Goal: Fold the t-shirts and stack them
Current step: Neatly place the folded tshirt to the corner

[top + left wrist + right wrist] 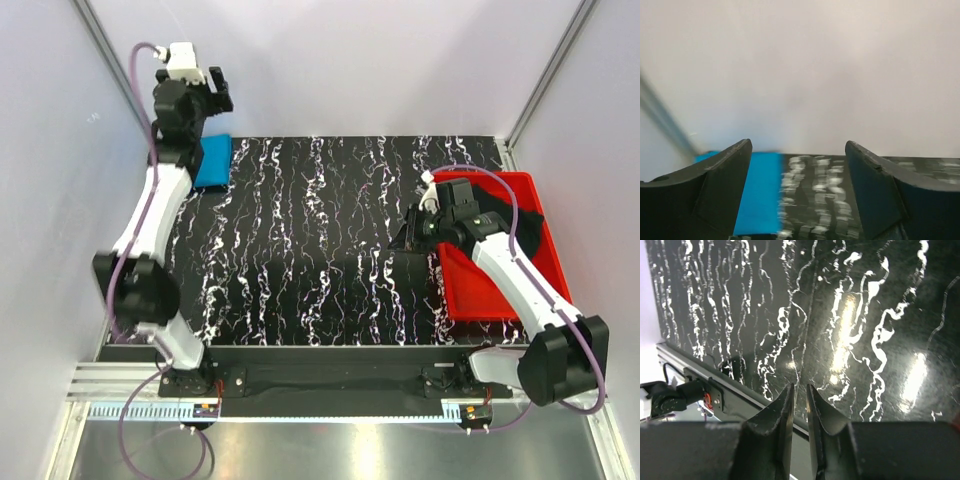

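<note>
The sky-blue t-shirt lies folded flat at the table's far left corner; it also shows in the left wrist view. My left gripper hangs open and empty in the air high above the table. The black t-shirt lies crumpled in the red tray, partly hidden by my right arm. My right gripper is well above the table just left of the tray. Its jaws are almost closed with a thin gap, and I see no cloth between them.
The table top is black with white marbling. White walls stand close on the left, back and right. The metal rail with the arm bases runs along the near edge. The red tray fills the right side.
</note>
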